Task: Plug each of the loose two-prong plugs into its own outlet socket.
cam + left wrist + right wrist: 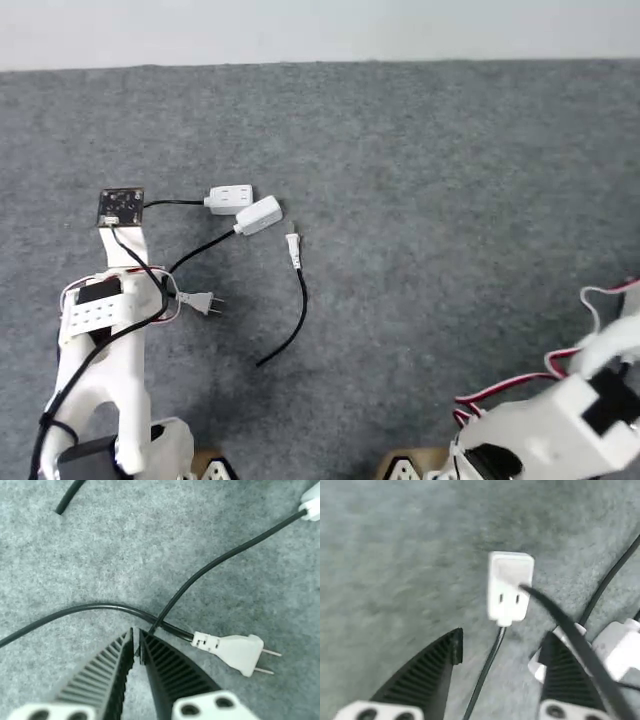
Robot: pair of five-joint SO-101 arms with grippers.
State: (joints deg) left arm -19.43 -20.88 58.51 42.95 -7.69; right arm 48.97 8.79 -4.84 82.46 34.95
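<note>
- Two white sockets lie just beside each other on the grey carpet [450, 200]: the far socket [229, 198] and the near socket [258, 215].
- There are two loose plugs. The first plug [205, 302] lies by the left arm. The second plug [293, 248] lies right of the sockets, on a short black cord [300, 310].
- Left gripper [136, 644]: fingers pressed together, with the tips where two cords cross (I cannot tell if they pinch one).
- Right gripper [502, 637]: fingers spread wide, with a socket [509, 587] just past the gap.
</note>
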